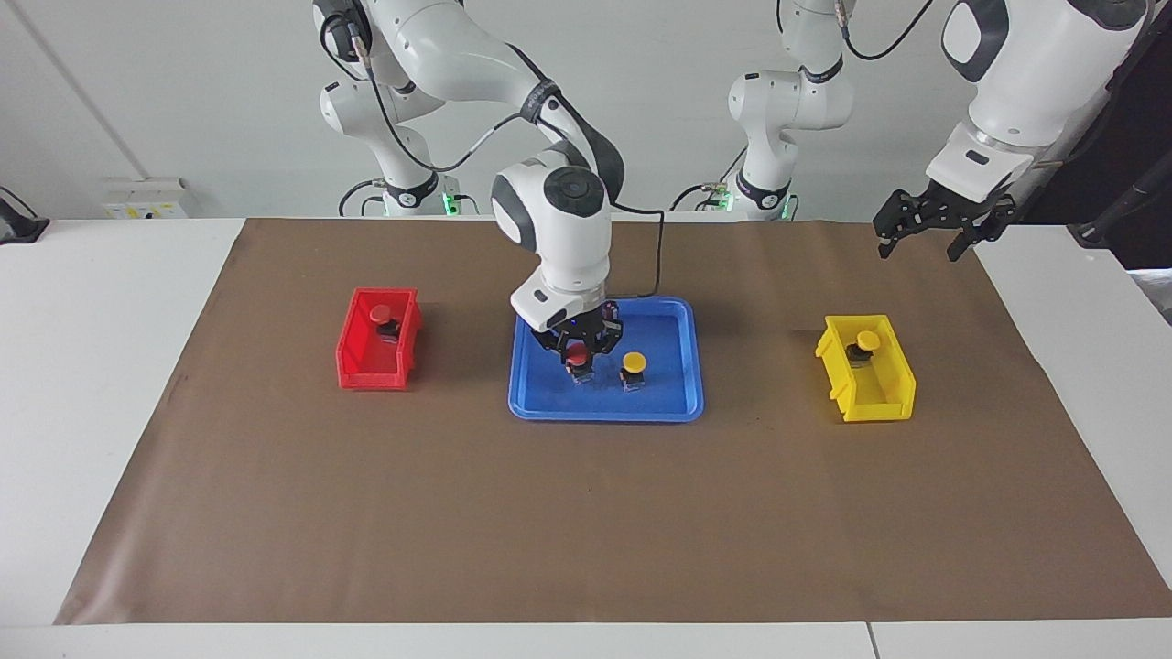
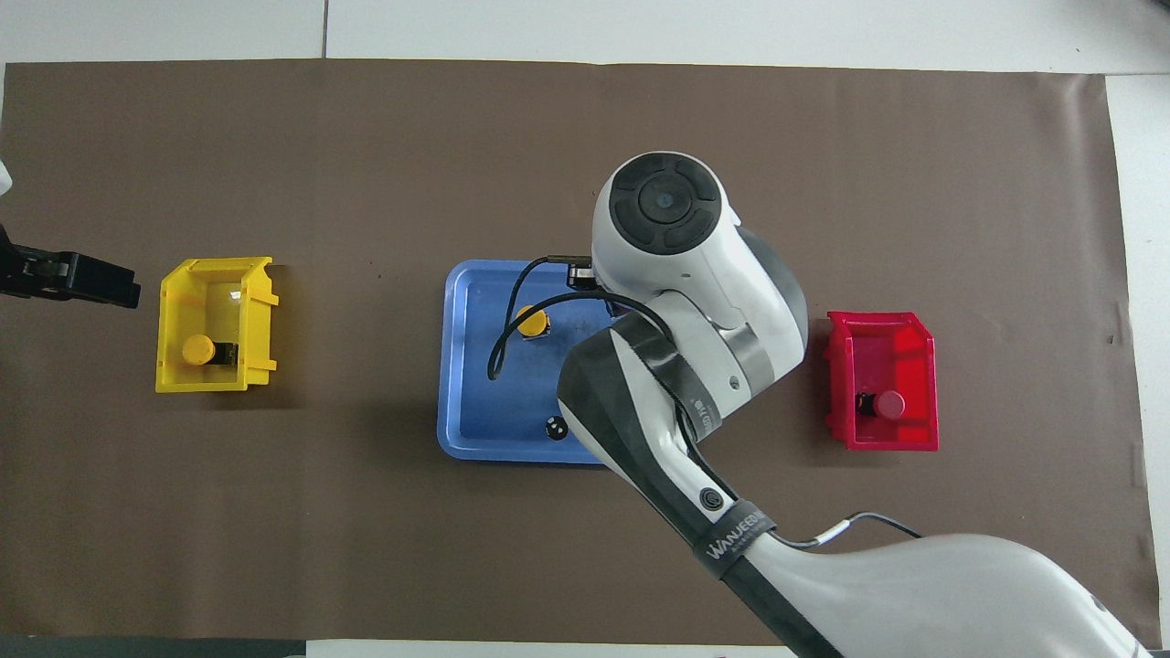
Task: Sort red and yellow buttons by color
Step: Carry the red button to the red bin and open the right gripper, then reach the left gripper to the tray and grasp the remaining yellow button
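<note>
My right gripper is above the blue tray and is shut on a red button, which is lifted off the tray floor. In the tray stands a yellow button. The red bin holds another red button. A second yellow button lies in the yellow bin. My left gripper hangs open and holds nothing, above the mat at the left arm's end, where that arm waits. In the overhead view the right arm hides its own gripper.
A brown mat covers the table's middle, with the tray between the two bins. A small dark capless cylinder stands in the tray at the edge nearer to the robots. A black cable loops over the tray from the right wrist.
</note>
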